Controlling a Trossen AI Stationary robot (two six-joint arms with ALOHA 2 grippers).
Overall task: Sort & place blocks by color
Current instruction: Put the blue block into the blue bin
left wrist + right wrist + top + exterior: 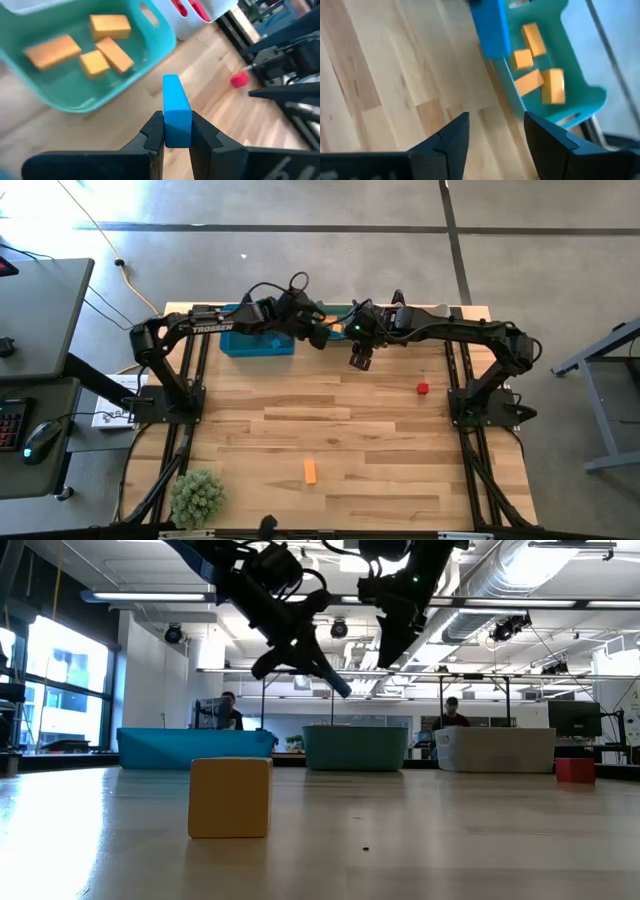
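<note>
- Two grippers are up in the air near the far edge of the tabletop [340, 430], close to each other.
- Left gripper [177, 134] is pinching a blue bar block [176, 111] between its fingers; the block stands out in front of them, above the wood beside the teal bin [145, 65].
- Right gripper [492, 131] has its fingers spread and holds nothing; it hangs over bare wood next to the teal bin, with the blue block just ahead of it.
- Four orange blocks [109, 26] lie inside the teal bin.
- Red blocks [199, 10] show in the white bin [220, 7], which is just beside the teal one.
- One blue bin [256, 342] sits at the far left, partly covered by the left arm.
- One red cube [423, 389] lies loose on the right side, near the right arm's base.
- One orange block [310, 471] lies alone near the front, well apart from the bins.
- One green plant [197, 497] stands at the front left corner.
- Two persons sit in the room behind the bins.
</note>
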